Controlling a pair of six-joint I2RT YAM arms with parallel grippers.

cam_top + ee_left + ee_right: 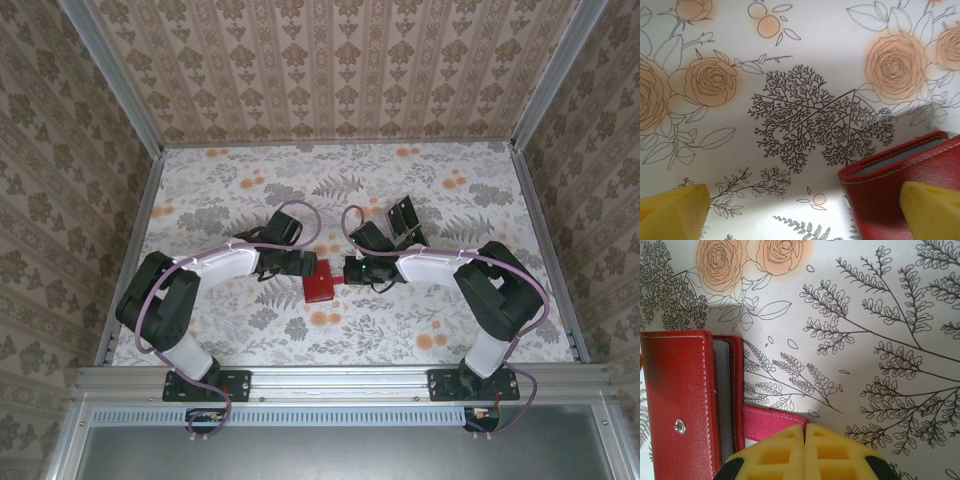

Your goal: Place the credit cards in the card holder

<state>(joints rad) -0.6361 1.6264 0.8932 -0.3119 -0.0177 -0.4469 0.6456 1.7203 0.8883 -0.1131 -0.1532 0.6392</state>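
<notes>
Right hand (805, 434), closed, overlaps flap (771, 421) of card holder (680, 395).

I'm seeing matching livery: the left arm (215, 262) and right arm (440, 264) are showing white forearm shells between black joints, lilac cables (300, 208) looping off each, and black base plates (205, 385) lining the table's near edge. The right gripper (805, 429) is showing yellow fingers (775, 456) with square pockets and black edging. The left gripper (805, 200) is showing plain yellow tips (675, 212).
</notes>
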